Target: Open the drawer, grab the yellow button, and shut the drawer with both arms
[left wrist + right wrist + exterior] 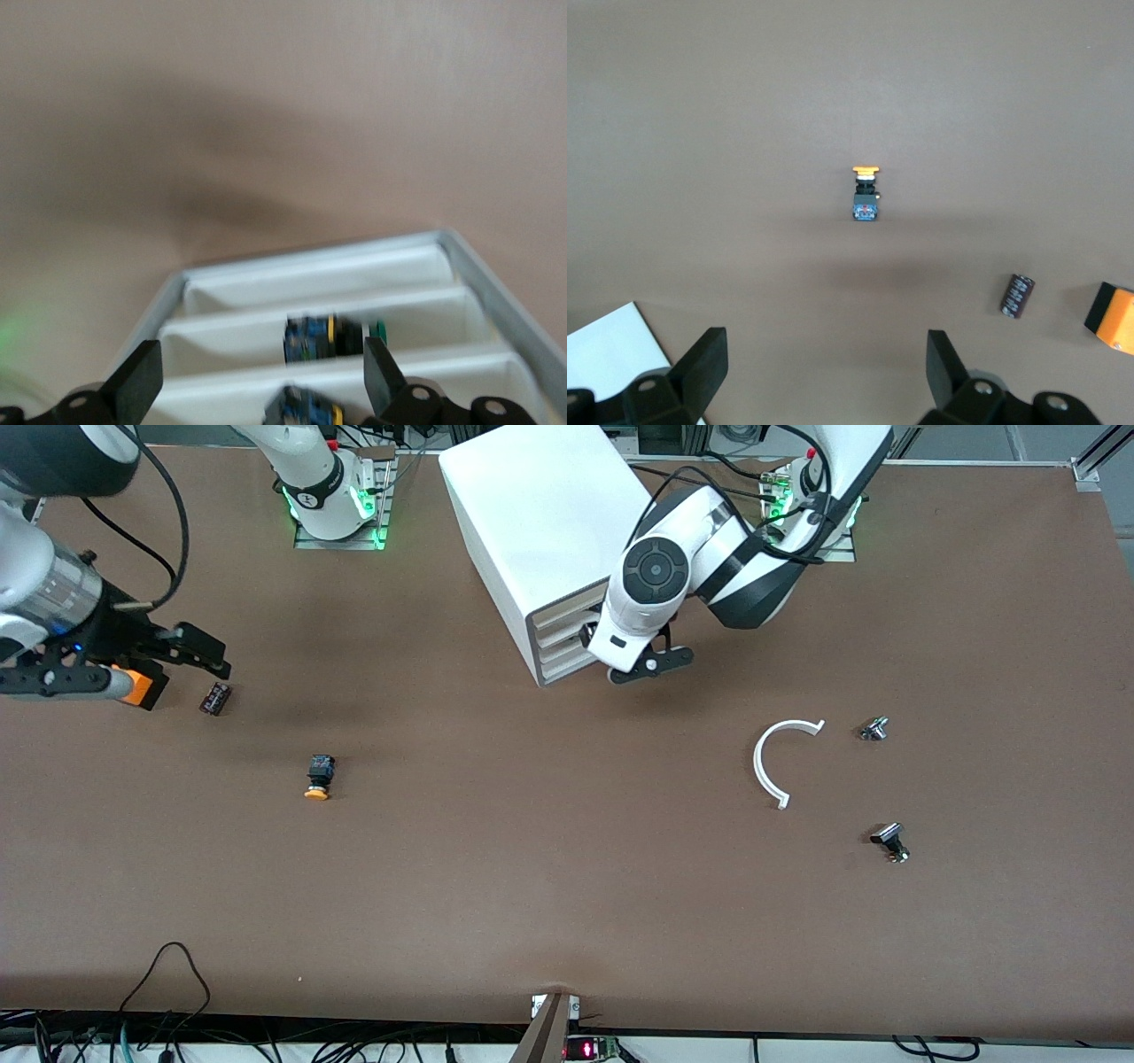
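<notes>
**A:** Where's the button (pixel 319 777)?

**B:** Lying on the table, mid-height in the front frame, toward the right arm's end. Orange cap pointing at the camera.

**A:** And the grippers?

**B:** Right gripper (pixel 824 341) spread wide, empty, over the table by a black block (pixel 215 698). Higher in frame, left gripper (pixel 261 350) wide open too, empty, over the drawer (pixel 310 283) compartments.

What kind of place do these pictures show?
Probably a robotics lab bench. Two arms are bolted along a brown table, cables hang along its edge, and small test parts lie about: an orange-capped button, a white cabinet and a white curved piece.
</notes>
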